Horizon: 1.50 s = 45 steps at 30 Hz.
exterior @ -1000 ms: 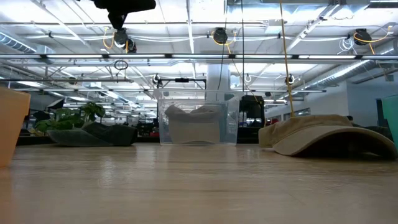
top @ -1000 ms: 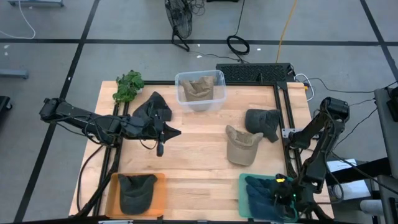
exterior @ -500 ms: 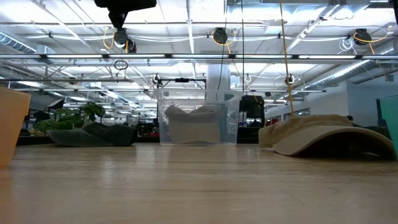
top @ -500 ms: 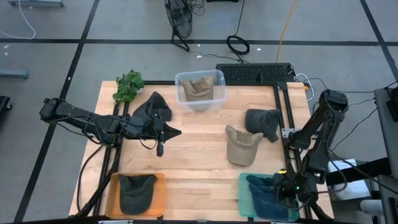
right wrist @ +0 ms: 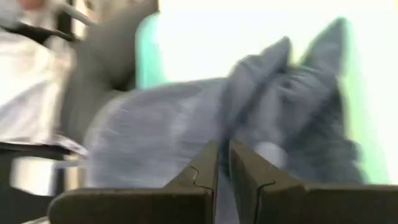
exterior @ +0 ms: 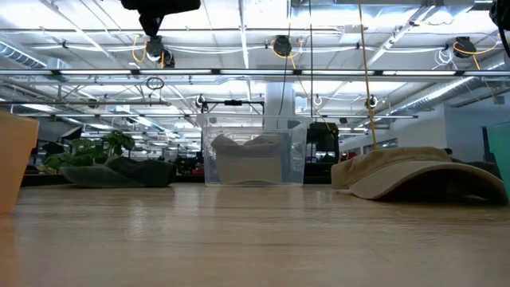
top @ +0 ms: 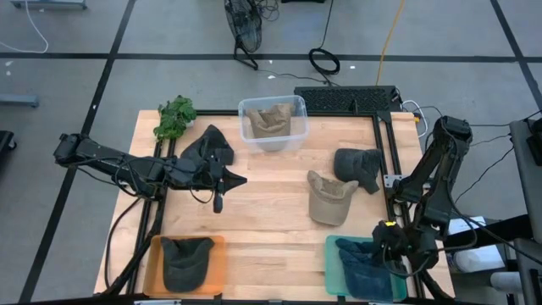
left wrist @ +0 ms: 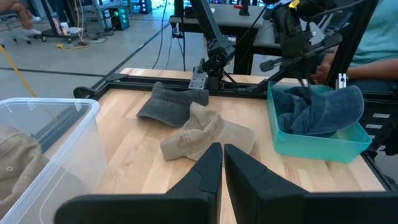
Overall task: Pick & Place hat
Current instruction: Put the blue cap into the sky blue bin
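Blue hat [top: 360, 269] crumpled in the teal bin [top: 333, 273]

Right gripper [top: 398, 251] hovers over the bin's outer edge, fingers nearly together, empty; left gripper [top: 218, 201] clenched mid-table, bare wood between.

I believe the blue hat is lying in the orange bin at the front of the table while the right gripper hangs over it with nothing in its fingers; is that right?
Not quite: the blue hat lies in the teal bin, not the orange bin, which holds a dark grey hat. The high view shows this. The rest stands: the right gripper hangs over the blue hat, holding nothing.
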Tool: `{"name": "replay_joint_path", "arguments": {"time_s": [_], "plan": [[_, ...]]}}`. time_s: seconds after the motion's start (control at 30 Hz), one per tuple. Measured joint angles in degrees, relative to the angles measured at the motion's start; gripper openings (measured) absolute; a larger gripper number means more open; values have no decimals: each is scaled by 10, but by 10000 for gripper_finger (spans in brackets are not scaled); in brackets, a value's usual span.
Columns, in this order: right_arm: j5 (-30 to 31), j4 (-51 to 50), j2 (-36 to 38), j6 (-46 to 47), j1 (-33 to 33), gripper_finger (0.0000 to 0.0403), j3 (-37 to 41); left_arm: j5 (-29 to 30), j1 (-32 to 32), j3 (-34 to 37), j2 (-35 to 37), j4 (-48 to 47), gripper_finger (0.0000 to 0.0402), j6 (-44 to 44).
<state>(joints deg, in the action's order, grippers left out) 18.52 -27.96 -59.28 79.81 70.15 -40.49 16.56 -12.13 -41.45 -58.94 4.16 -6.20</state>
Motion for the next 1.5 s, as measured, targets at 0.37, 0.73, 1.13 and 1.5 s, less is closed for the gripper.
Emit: {"name": "replay_joint_path", "arguments": {"time_s": [0.37, 0.73, 1.13, 1.5], "plan": [[127, 418, -15, -374, -28, 18, 53, 0, 0, 0, 0, 3, 26, 0], [201, 447, -22, -467, -124, 17, 81, 0, 0, 0, 0, 4, 26, 1], [58, 6, -175, -495, -195, 1, -268, 0, 0, 0, 0, 4, 26, -6], [-284, -74, -336, -212, -204, 1, -346, -2, -20, 0, 0, 4, 26, -32]]}}
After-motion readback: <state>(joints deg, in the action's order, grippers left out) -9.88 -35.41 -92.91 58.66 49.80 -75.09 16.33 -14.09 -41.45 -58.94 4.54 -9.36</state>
